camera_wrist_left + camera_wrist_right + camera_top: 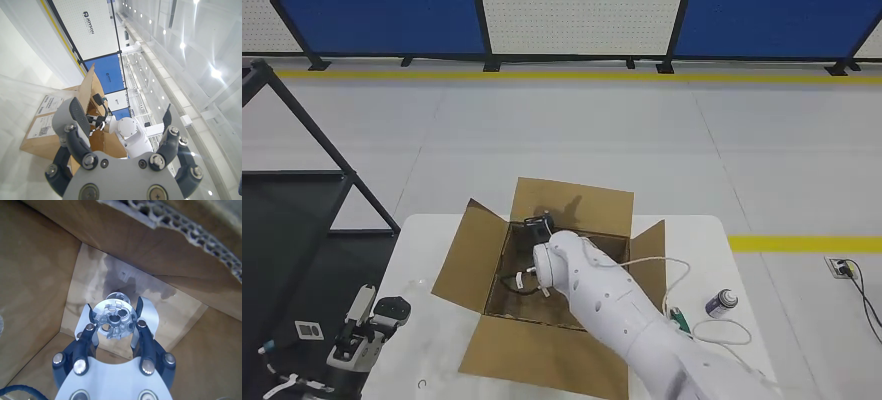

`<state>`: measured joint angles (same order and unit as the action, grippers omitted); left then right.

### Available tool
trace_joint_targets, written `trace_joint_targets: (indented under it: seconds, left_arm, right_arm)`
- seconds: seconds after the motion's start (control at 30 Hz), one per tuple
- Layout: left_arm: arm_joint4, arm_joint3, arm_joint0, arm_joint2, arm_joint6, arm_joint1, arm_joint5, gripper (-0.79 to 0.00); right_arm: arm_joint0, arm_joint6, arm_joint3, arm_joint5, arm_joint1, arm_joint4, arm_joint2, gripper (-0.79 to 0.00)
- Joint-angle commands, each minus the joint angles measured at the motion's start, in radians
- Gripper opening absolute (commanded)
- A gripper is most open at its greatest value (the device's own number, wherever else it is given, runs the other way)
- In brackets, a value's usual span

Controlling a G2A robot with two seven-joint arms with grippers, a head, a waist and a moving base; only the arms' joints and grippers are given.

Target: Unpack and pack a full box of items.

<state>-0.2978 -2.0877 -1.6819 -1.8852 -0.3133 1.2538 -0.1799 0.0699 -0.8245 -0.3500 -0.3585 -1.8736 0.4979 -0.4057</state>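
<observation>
Right claw [114,311] clenched on flanged metal casting [115,319]; left claw [122,111] released, parked well apart at left. White surface [697,250]: open cardboard box [572,205] stood mid-surface, flaps spread. Casting held low inside box, near floor; contact with floor cannot be told. Lifting-out or setting-in undecided. Vertical travel advised, grip kept firm, walls and flap edges cleared. Spray can [722,302] beside box to be avoided.
</observation>
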Motion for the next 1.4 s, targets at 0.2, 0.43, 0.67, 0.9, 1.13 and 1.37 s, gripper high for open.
trace_joint_targets:
  seconds: [0.2, 0.43, 0.67, 0.9, 1.13, 1.37]
  left_arm:
    - [0.000, 0.000, 0.000, 0.000, 0.000, 0.000, 0.000, 0.000]
    - [0.000, 0.000, 0.000, 0.000, 0.000, 0.000, 0.000, 0.000]
    - [0.000, 0.000, 0.000, 0.000, 0.000, 0.000, 0.000, 0.000]
    - [0.000, 0.000, 0.000, 0.000, 0.000, 0.000, 0.000, 0.000]
    - [0.000, 0.000, 0.000, 0.000, 0.000, 0.000, 0.000, 0.000]
    - [0.000, 0.000, 0.000, 0.000, 0.000, 0.000, 0.000, 0.000]
  right_arm:
    - [-0.004, 0.014, 0.096, 0.001, -0.038, -0.012, -0.016, -0.767]
    - [-0.007, 0.025, 0.148, 0.021, -0.054, -0.026, -0.036, -0.413]
    - [-0.017, 0.038, 0.166, 0.032, -0.060, -0.039, -0.059, 0.000]
    - [-0.039, 0.040, 0.166, 0.062, -0.058, -0.044, -0.080, 0.000]
    - [-0.068, 0.094, 0.116, 0.143, -0.036, -0.043, -0.109, 0.000]
    - [-0.052, 0.129, -0.030, 0.149, 0.022, -0.002, -0.144, 0.000]
